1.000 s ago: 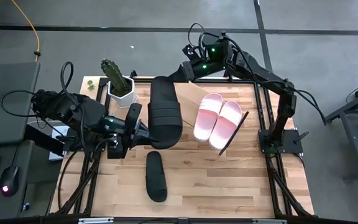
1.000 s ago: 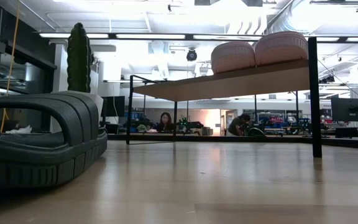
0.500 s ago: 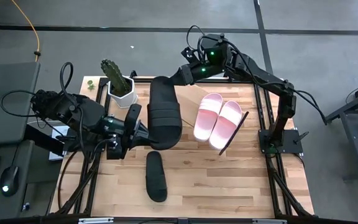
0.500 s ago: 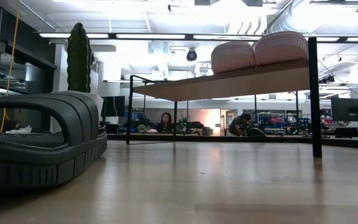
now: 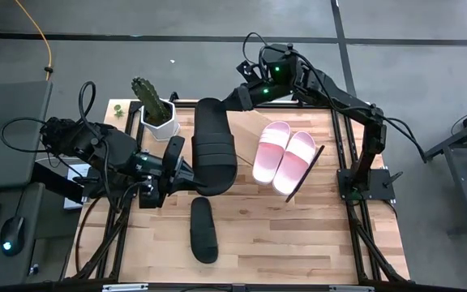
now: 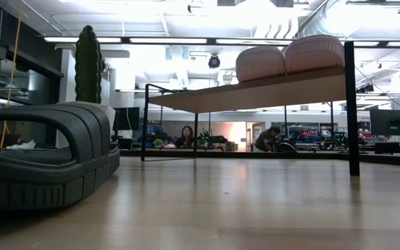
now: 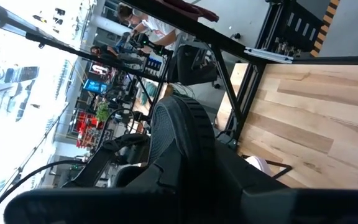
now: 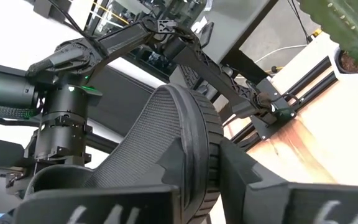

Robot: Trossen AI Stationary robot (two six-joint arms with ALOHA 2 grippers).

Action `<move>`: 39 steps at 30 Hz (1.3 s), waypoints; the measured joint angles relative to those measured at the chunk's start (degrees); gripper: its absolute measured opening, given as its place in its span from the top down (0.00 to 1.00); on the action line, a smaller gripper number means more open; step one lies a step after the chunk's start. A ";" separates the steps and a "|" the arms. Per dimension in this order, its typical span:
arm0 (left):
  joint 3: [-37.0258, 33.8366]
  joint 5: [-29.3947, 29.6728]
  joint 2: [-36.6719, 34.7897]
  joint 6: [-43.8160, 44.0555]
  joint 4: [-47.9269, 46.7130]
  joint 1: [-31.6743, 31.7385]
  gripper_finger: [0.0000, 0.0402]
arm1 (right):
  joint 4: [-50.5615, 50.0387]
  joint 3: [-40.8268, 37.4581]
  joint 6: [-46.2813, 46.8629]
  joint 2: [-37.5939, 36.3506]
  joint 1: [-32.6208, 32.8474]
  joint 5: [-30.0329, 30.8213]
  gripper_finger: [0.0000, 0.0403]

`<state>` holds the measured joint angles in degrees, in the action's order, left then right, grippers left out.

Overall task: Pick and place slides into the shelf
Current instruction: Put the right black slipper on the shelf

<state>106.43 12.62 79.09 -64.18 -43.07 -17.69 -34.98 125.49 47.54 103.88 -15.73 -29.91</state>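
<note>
One black slide [image 5: 214, 146] hangs above the table's middle, lengthwise from near to far. My left gripper [image 5: 180, 172] is shut on its near part and my right gripper [image 5: 229, 100] on its far end. A second black slide [image 5: 203, 229] lies flat on its sole on the tabletop nearer the front and fills the left of the low view [image 6: 40, 160]. Two pink slides [image 5: 285, 159] lie side by side on the slanted shelf [image 5: 248, 123], which stands on its thin black frame at the right of the table. My left gripper pinches the black slide's edge [image 7: 180, 163] between its two fingers, at the slide's near left side. The fingers come about level from the table's left. The slide is lifted clear of the table. My right gripper has the rim of the slide's far end [image 8: 199, 163] between its two fingers. It comes from the far right, slanting down. That end is held up off the table.
A cactus in a white pot [image 5: 156, 107] stands at the far left corner, close to the held slide. The shelf board has bare wood left of the pink slides. Bare tabletop [image 5: 298, 235] lies at the near right. People sit in the room behind [image 6: 185, 135].
My right gripper has moved a little toward the table's left and near side, up to the far end of the held black slide. The slide and my left gripper have kept still.
</note>
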 joint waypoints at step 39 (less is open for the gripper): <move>0.00 0.48 0.00 4.58 0.20 0.15 0.84 | -0.72 0.00 -3.08 0.00 -3.41 -2.19 0.92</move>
<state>106.43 13.10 79.09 -59.60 -42.87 -17.54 -35.71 125.49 44.47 103.88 -19.14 -32.10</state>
